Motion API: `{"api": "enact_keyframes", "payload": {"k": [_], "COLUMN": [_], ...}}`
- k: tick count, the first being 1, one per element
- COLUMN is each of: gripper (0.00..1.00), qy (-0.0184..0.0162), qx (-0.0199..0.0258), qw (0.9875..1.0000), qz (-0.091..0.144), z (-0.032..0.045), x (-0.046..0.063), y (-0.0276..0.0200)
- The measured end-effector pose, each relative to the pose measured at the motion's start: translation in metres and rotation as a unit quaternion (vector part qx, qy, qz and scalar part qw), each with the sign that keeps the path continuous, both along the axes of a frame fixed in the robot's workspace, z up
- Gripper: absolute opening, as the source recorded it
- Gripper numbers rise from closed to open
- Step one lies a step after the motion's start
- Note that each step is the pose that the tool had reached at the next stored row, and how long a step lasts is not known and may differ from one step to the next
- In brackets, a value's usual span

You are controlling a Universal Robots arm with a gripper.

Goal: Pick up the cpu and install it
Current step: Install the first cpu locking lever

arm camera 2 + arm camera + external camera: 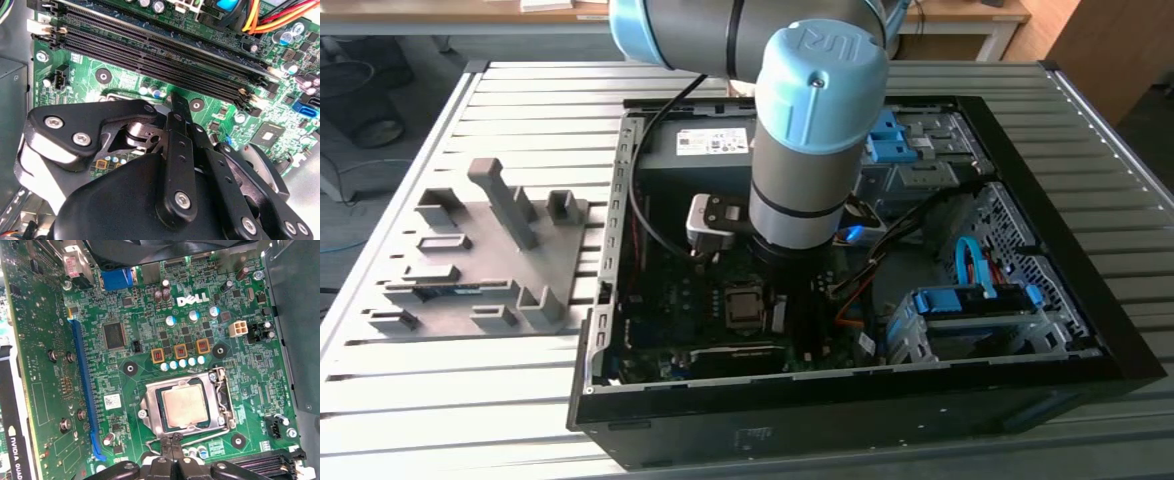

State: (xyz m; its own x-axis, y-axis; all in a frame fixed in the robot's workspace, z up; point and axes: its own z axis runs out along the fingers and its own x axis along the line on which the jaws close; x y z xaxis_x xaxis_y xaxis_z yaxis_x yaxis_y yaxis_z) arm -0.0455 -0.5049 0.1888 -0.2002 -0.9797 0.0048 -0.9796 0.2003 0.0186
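Green motherboard (150, 340), cpu (184, 406) in socket (220, 405)

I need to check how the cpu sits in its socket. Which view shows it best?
The first wrist view: the cpu faces the camera, its whole metal top unobstructed inside the socket frame. In the exterior view it is a small dark square beside the arm. In the second wrist view the gripper stands in front.

You see the cpu (185, 406) lying in its socket (221, 405) on the motherboard (150, 335) inside the computer case (1067, 370); the parts tray (480, 260) sits on the tabletop (454, 390) at the exterior view's left.
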Motion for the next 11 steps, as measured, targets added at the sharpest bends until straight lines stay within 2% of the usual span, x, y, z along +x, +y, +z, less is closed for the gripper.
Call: {"api": "enact_keyframes", "payload": {"k": [11], "gripper": [0.10], "qy": [0.0000], "qx": [0.0000], "qw": [1.0000], "qz": [0.000], "z": [0.0039], "x": [0.0000], "y": [-0.0013]}}
